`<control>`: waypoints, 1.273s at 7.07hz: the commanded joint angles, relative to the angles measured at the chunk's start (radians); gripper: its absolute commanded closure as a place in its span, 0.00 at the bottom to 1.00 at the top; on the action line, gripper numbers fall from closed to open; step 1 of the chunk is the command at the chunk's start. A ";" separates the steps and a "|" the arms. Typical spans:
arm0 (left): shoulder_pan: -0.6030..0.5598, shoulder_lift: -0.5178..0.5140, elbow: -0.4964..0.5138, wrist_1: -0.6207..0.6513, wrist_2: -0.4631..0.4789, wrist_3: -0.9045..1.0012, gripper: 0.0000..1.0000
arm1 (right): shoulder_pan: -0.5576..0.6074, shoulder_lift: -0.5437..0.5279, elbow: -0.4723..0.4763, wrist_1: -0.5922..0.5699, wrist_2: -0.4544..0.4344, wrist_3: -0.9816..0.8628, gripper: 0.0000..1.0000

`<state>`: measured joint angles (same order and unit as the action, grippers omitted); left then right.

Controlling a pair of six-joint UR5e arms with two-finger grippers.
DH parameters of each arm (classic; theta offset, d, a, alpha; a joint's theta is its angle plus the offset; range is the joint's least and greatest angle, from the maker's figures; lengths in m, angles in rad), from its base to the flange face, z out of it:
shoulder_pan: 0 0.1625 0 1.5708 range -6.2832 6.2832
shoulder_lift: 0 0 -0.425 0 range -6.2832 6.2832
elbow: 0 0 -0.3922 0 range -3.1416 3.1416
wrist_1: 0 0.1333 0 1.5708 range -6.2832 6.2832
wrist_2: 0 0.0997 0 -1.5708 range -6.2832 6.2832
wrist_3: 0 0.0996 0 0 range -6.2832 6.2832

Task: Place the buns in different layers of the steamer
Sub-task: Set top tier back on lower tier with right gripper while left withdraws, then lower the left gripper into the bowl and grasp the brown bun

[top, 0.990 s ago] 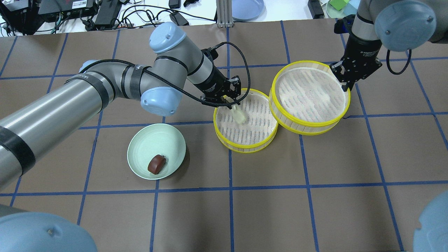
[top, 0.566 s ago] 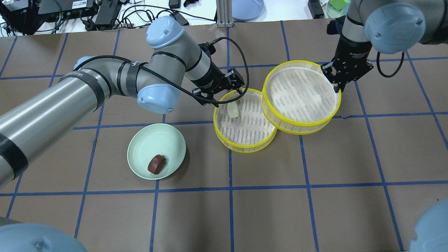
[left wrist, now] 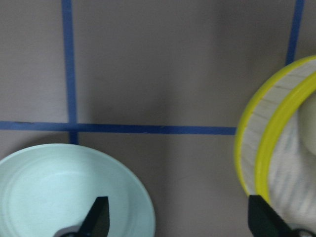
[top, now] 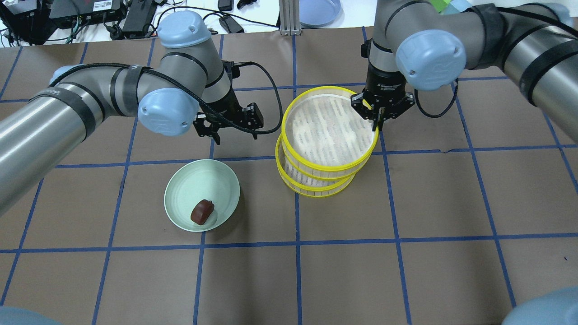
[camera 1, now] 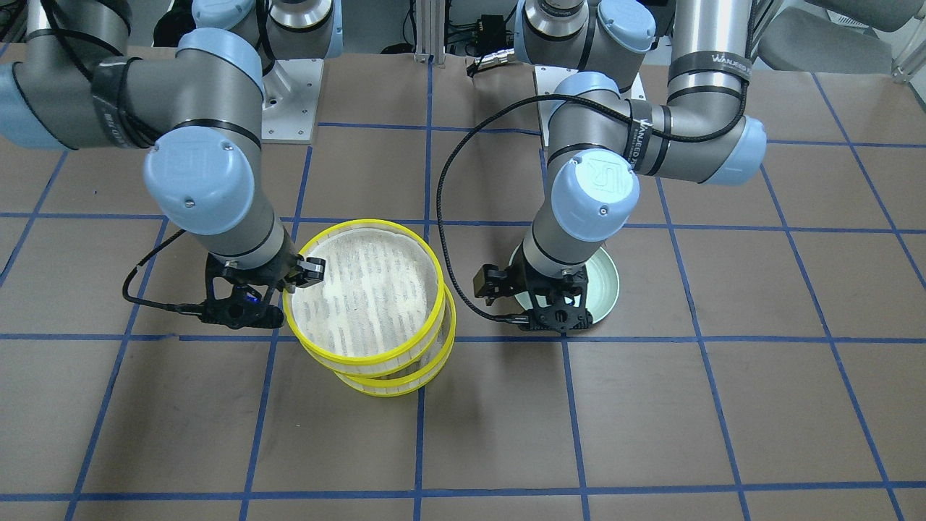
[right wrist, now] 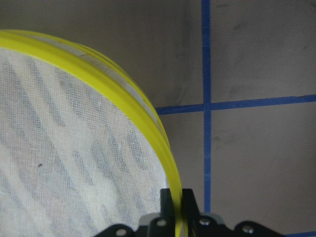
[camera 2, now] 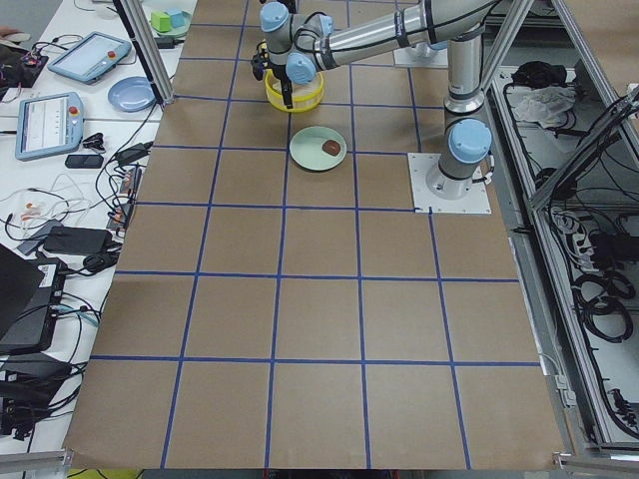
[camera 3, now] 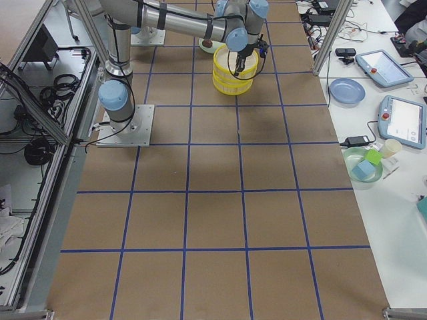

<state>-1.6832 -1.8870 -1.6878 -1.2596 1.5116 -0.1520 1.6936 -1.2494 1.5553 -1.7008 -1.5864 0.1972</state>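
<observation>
Two yellow-rimmed steamer trays are near the table's middle. My right gripper [top: 378, 121] is shut on the far-right rim of the upper tray [top: 289, 113] and holds it over the lower tray [top: 316, 192], shifted slightly off it. The right wrist view shows its fingers [right wrist: 170, 205] clamped on the yellow rim. The upper tray's mesh floor is bare. The cream-white bun is hidden under the upper tray. The reddish-brown bun [top: 202, 212] lies on the pale green plate [top: 180, 198]. My left gripper [top: 234, 128] is open and empty, above the table between the plate and the trays.
The plate [camera 1: 608, 278] is partly covered by my left gripper [camera 1: 555, 322] in the front view. A blue plate [top: 318, 11], cables and electronics lie beyond the table's far edge. The brown surface has a blue tape grid.
My left gripper let go of the cream bun in the lower tray and drew back left toward the plate. My right gripper carried the other tray left, over the lower one.
</observation>
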 commanded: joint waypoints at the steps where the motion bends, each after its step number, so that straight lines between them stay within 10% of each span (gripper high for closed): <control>1: 0.062 0.026 -0.006 -0.148 0.111 0.154 0.00 | 0.038 0.025 0.002 -0.029 0.003 0.045 1.00; 9: 0.063 0.013 -0.224 -0.175 0.131 0.233 0.00 | 0.038 0.047 0.034 -0.077 -0.050 0.044 1.00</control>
<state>-1.6199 -1.8615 -1.9056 -1.4332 1.6312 0.0834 1.7319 -1.2032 1.5874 -1.7768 -1.6364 0.2408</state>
